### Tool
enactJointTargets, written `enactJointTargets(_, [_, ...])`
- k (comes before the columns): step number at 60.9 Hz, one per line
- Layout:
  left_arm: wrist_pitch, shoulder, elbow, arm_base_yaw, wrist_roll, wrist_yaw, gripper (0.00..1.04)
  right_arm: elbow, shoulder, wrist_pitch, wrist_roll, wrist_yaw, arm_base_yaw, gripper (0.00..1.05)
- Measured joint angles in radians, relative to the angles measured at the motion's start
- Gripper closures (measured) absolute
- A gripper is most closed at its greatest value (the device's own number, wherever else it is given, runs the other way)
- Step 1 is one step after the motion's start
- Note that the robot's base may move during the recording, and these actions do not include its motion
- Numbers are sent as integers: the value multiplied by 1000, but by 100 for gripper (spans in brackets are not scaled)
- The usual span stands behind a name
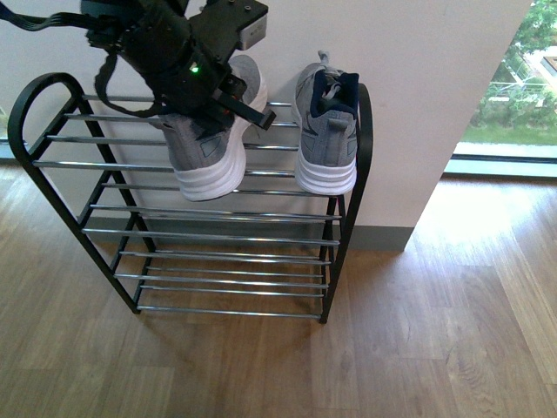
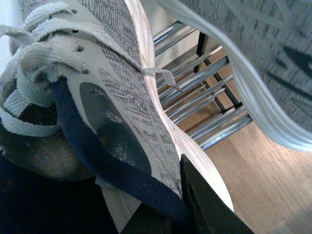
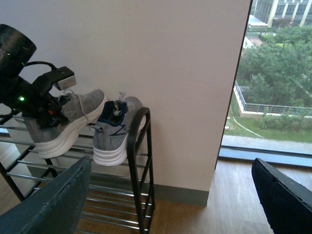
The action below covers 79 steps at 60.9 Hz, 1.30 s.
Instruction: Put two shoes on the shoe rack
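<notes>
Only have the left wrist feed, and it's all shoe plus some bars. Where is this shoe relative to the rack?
Observer: In the front view the held shoe is up at the top tier of the rack, heel toward the robot. It is next to the second shoe, which sits at the tier's right end.
Operator: Level, or tipped?
Observer: Tipped. The right wrist view shows its toe raised toward the wall and its heel low. I cannot tell whether the sole touches the bars.
Operator: What is the other arm doing?
Observer: The right gripper is open and empty, off to the side of the rack.
</notes>
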Motion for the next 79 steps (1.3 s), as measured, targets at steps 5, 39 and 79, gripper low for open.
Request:
enactJointTargets(5, [-18, 18, 38, -11, -2, 0, 103, 0, 0, 0, 0, 0, 0, 9])
enactJointTargets(39, [-77, 110, 166, -59, -33, -33, 102, 0, 0, 0, 0, 0, 0, 9])
enactJointTargets(79, [209, -154, -135, -55, -146, -161, 10, 0, 0, 0, 0, 0, 0, 9])
